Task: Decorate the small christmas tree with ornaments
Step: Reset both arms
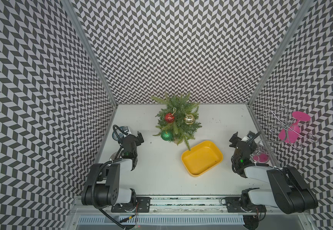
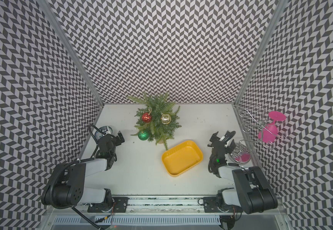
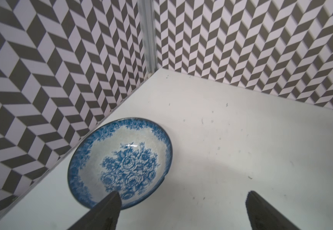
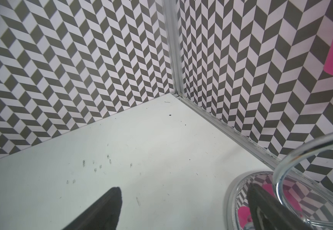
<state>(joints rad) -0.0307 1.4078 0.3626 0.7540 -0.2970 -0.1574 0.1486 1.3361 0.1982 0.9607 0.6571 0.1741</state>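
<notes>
Spread claw (image 4: 183, 188) beside wire rack (image 4: 278, 179)

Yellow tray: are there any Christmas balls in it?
No, the yellow tray holds no balls; the ornaments hang on the small christmas tree.

Small christmas tree (image 1: 178, 119) base mostly hidden; bowl (image 1: 115, 136) half behind arm (image 1: 129, 148).

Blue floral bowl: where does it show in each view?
Top views, both: blue floral bowl against the left wall, partly behind the left gripper.
Left wrist: by the wall, under one finger.
Right wrist: not in it.
Shared landmark: that wall's foot.
</notes>
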